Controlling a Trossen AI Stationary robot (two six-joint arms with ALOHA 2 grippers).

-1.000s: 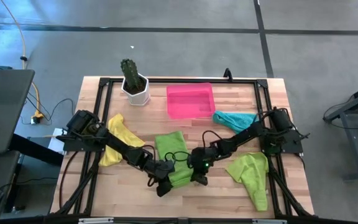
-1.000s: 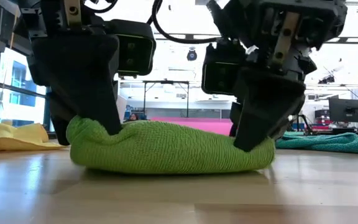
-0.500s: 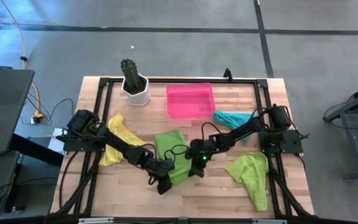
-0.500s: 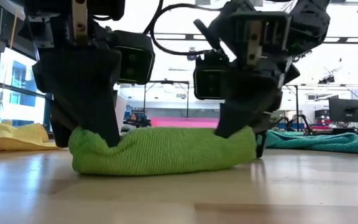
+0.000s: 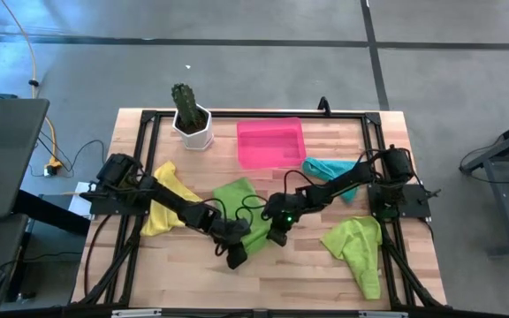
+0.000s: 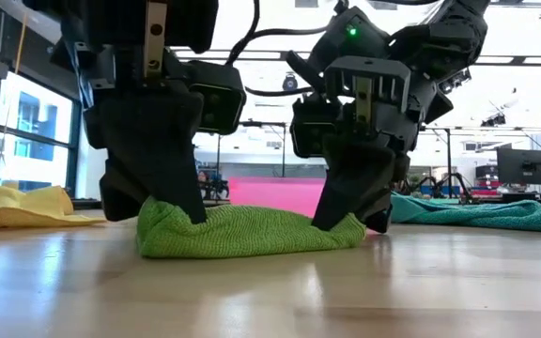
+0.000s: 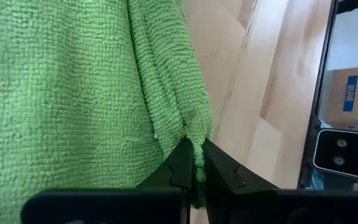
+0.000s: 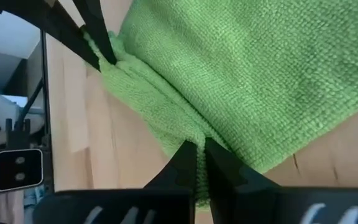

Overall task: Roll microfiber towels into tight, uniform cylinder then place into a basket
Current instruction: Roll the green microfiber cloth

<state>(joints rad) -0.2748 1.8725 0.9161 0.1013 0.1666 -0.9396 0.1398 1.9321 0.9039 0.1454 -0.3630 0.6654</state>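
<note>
Both grippers are clenched on the near edge of the green towel (image 5: 241, 212) at mid-counter: the left gripper (image 5: 236, 254) pinches one end of the folded hem, and the left wrist view shows the jaws closed tight on the cloth; the right gripper (image 5: 277, 237) pinches the other end the same way. Over the last second the two have drawn closer together and carried the hem away from the counter's front, so the low view now shows a shorter, lower green bundle (image 6: 247, 233) between them than before. That looks like the first turn of the roll starting, with most of the towel not yet rolled. The basket (image 5: 271, 143) sits beyond at the far side, nothing in it; yellow (image 5: 168, 199), teal (image 5: 332, 168) and second green (image 5: 358, 247) towels lie loose.
</note>
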